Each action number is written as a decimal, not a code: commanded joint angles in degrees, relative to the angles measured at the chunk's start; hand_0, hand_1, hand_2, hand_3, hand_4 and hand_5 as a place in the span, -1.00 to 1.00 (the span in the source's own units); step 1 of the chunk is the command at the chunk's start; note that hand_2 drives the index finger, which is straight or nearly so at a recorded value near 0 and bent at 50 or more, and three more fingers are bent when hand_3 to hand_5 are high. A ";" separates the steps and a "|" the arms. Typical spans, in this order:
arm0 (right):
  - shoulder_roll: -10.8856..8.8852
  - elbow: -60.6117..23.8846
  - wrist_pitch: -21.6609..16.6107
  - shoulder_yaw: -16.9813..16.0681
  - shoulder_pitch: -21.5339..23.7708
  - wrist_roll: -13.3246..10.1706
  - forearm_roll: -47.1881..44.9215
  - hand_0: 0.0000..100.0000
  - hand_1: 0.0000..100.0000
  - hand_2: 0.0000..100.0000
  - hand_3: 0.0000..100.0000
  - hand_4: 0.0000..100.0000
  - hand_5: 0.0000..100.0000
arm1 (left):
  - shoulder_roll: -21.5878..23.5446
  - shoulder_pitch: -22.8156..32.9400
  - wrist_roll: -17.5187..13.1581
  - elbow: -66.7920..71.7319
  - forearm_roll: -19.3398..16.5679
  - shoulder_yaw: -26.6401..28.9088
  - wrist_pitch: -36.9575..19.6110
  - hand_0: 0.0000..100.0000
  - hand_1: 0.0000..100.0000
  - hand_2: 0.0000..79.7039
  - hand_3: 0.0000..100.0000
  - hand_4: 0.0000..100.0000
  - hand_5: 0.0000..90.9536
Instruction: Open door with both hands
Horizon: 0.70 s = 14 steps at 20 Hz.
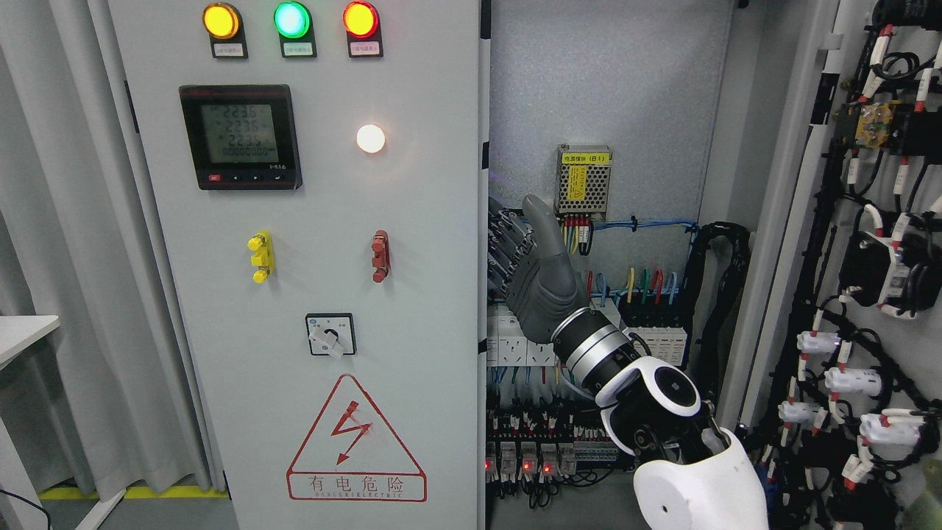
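The right hand point(541, 276) reaches from lower right into the open cabinet point(611, 132), its fingers point(508, 254) stretched out behind the right edge of the left door point(412, 221) with the thumb raised. That door fills the picture's left and looks shut. The right door point(868, 294) stands swung open at far right, wiring showing.

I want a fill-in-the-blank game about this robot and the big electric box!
1. The middle lamp atop the left door glows ____.
2. The robot hand comes from the picture's ____ side.
3. The warning triangle shows a red ____ bolt.
4. The cabinet's right door stands ____, showing wires.

Missing words: green; right; lightning; open
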 commanded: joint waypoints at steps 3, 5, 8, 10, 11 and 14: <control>0.00 1.73 -0.04 -0.63 -0.09 2.03 -0.03 -0.56 -1.00 -1.00 -1.00 -1.00 -1.00 | 1.76 0.15 -0.02 0.06 0.01 0.00 -0.23 -0.42 -1.00 -0.93 -0.94 -0.93 -1.00; 0.00 2.52 -0.13 -0.72 -0.09 2.30 -0.03 -0.56 -1.00 -1.00 -1.00 -1.00 -1.00 | 1.76 0.15 -0.02 0.14 0.01 0.00 -0.31 -0.42 -1.00 -0.93 -0.94 -0.93 -1.00; 0.00 2.70 -1.36 -0.72 -0.18 3.61 -0.03 -0.56 -1.00 -1.00 -1.00 -1.00 -1.00 | 1.76 0.15 -0.02 0.06 0.01 0.00 -0.23 -0.42 -1.00 -0.93 -0.94 -0.93 -1.00; 0.00 2.87 -1.53 -0.72 -0.44 5.20 -0.03 -0.56 -1.00 -1.00 -1.00 -1.00 -1.00 | 1.84 0.15 -0.02 0.06 0.01 0.00 -0.23 -0.42 -1.00 -0.93 -0.94 -0.93 -1.00; 0.00 3.14 -1.62 -0.72 -0.53 5.21 -0.03 -0.56 -1.00 -1.00 -1.00 -1.00 -1.00 | 1.85 0.06 -0.02 0.06 0.01 0.00 -0.31 -0.42 -1.00 -0.93 -0.94 -0.93 -1.00; 0.00 3.40 -1.80 -0.80 -0.62 5.38 -0.12 -0.56 -1.00 -1.00 -1.00 -1.00 -1.00 | 1.85 0.06 -0.02 0.06 0.01 0.00 -0.31 -0.42 -1.00 -0.93 -0.94 -0.93 -1.00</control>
